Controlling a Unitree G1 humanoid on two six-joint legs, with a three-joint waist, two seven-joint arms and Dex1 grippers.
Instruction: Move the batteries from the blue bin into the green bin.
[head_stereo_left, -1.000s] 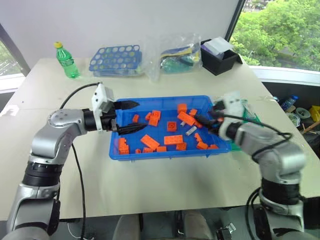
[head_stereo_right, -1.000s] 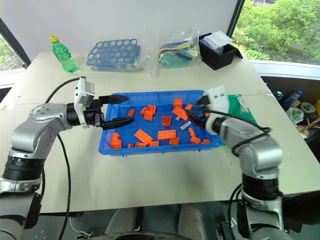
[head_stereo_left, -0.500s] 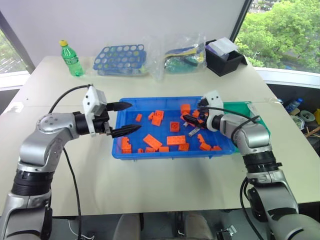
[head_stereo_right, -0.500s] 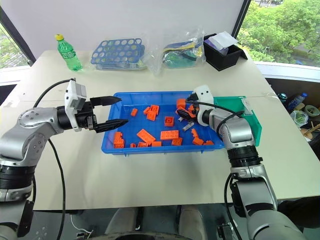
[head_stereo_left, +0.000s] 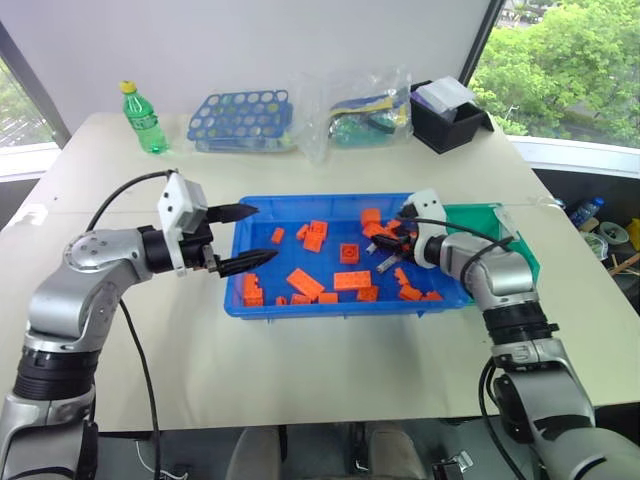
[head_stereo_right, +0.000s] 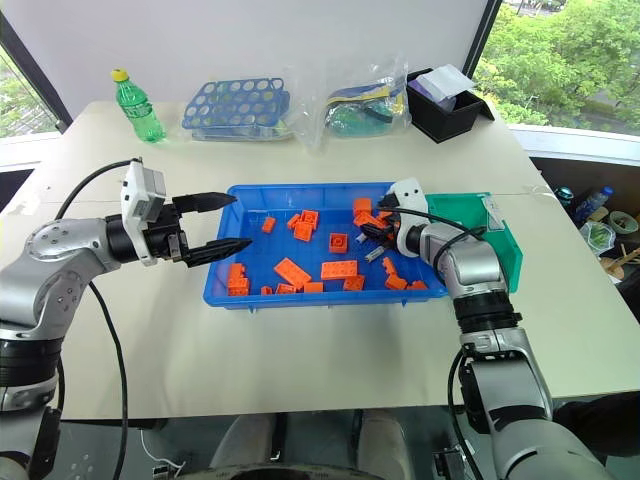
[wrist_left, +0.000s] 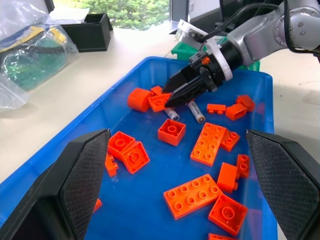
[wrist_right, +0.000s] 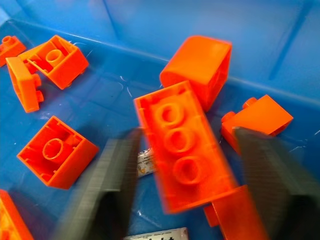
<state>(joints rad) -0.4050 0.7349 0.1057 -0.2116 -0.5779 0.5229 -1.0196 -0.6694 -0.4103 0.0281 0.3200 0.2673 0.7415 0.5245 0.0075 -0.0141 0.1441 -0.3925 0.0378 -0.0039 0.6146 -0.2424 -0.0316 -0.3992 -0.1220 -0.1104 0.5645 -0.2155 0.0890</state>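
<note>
The left gripper (head_stereo_left: 246, 237) hovers open at the blue bin's (head_stereo_left: 330, 303) left rim, well apart from the batteries (wrist_left: 196, 111), whose long axes run diagonally among orange bricks (head_stereo_left: 352, 280). The right gripper (wrist_left: 172, 99), fingers partly spread around a long brick in its wrist view, has reached in from the bin's right end and sits just beside them. Right of the tray waits the green bin (head_stereo_left: 505, 225).
</note>
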